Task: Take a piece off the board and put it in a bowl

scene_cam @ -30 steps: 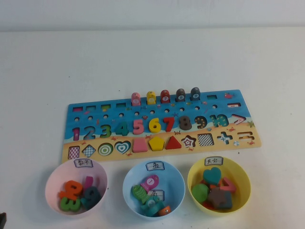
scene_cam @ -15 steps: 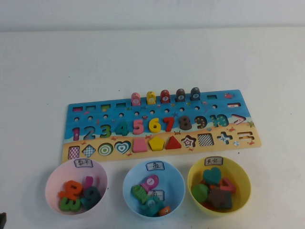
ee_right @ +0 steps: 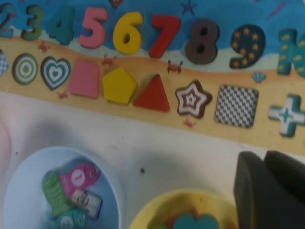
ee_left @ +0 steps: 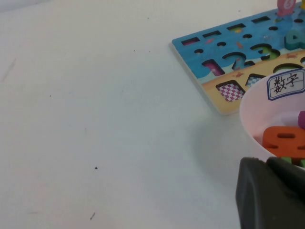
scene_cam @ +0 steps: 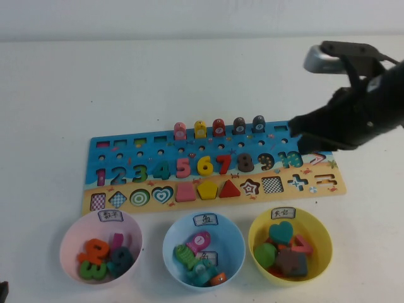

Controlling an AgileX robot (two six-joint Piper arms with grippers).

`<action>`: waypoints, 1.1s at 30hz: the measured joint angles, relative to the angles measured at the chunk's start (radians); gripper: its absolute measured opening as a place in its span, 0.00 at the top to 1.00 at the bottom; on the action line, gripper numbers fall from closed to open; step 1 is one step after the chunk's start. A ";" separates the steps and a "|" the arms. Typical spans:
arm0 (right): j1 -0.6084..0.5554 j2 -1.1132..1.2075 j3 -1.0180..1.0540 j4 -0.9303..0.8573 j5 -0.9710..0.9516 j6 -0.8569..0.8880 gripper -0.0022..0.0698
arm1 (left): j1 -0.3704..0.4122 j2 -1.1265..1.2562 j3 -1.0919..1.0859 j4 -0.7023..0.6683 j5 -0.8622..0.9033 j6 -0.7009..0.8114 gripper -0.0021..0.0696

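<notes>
The board (scene_cam: 104,189) lies across the table's middle. Five pegs stand in a row at its far edge. The piece (scene_cam: 259,124), a dark-teal peg with a pale spot, is the rightmost; a dark grey-brown peg (scene_cam: 239,125) and a red peg (scene_cam: 219,127) stand to its left. My right gripper (scene_cam: 295,134) hovers over the board's right end, just right of the piece, shut and empty. In the right wrist view it (ee_right: 264,157) is at the lower right, by the yellow bowl. The light blue bowl (scene_cam: 170,237) sits at the front middle. My left gripper (ee_left: 267,162) is shut beside the pink bowl.
A pink bowl (scene_cam: 69,246) with number pieces stands at the front left, also in the left wrist view (ee_left: 252,109). A yellow bowl (scene_cam: 319,233) with shape pieces stands at the front right. The blue bowl holds fish pieces. Bare white table lies behind the board.
My right arm has come into the high view from the right and now reaches over the board's right end. The pegs and bowls have not moved.
</notes>
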 joint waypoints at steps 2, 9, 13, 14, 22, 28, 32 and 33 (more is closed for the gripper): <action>0.015 0.086 -0.084 -0.015 0.002 0.000 0.93 | 0.000 0.000 0.000 0.000 0.000 0.000 0.98; 0.027 0.294 -0.299 -0.092 0.006 0.014 0.63 | 0.000 0.000 0.000 0.000 0.000 0.000 0.98; 0.030 0.390 -0.411 -0.141 0.010 0.077 0.57 | 0.000 0.000 0.000 0.000 0.000 0.000 0.98; 0.030 0.416 -0.442 -0.149 0.012 0.086 0.57 | 0.000 0.000 0.000 0.000 0.000 0.000 0.98; 0.042 0.597 -0.653 -0.195 0.039 0.103 0.49 | 0.000 0.000 0.000 0.000 0.000 0.000 0.98; 0.042 0.688 -0.771 -0.271 0.076 0.132 0.48 | 0.000 0.000 0.000 0.000 0.000 0.000 0.98; 0.042 0.722 -0.812 -0.291 0.086 0.148 0.48 | 0.000 0.000 0.000 0.000 0.000 0.000 0.98; 0.042 0.728 -0.814 -0.293 0.086 0.149 0.48 | 0.000 0.000 0.000 0.000 0.000 0.000 0.98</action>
